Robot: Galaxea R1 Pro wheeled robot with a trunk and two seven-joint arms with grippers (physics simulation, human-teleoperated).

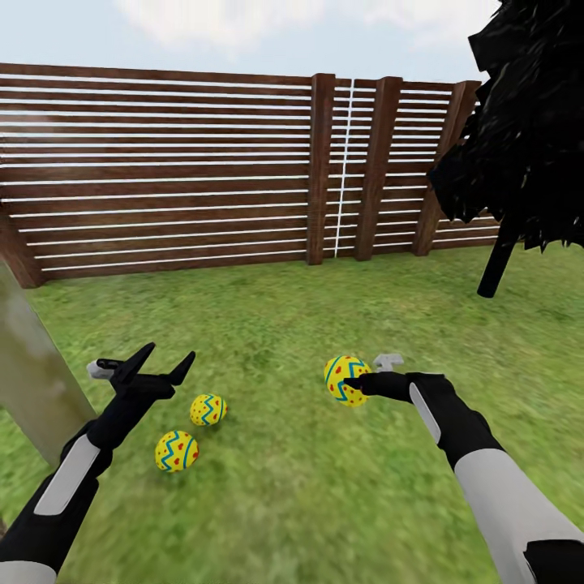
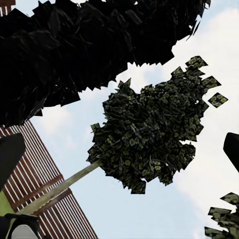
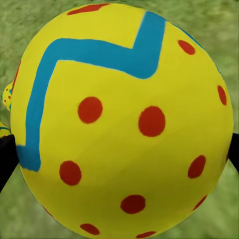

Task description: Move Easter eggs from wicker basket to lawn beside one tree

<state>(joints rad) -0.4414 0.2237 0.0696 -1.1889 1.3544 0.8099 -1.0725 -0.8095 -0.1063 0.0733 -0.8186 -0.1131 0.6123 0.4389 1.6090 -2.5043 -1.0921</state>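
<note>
Two Easter eggs lie on the lawn (image 1: 308,454) beside the pale tree (image 1: 32,373) trunk at the left: one (image 1: 208,410) is a little farther from me than the other (image 1: 176,451). My left gripper (image 1: 170,354) hovers open just above and left of them, fingers tilted upward and empty. My right gripper (image 1: 358,373) is shut on the third egg (image 1: 341,377), held above the grass to the right of the other two. Up close in the right wrist view this egg (image 3: 119,124) is yellow with a blue zigzag and red dots, between dark fingertips (image 3: 6,157). The wicker basket is out of view.
A dark brown slatted fence (image 1: 162,170) closes off the back of the lawn. A dark-leaved tree (image 1: 519,146) stands at the back right. The left wrist view looks up at a leafy crown (image 2: 149,134) against the sky.
</note>
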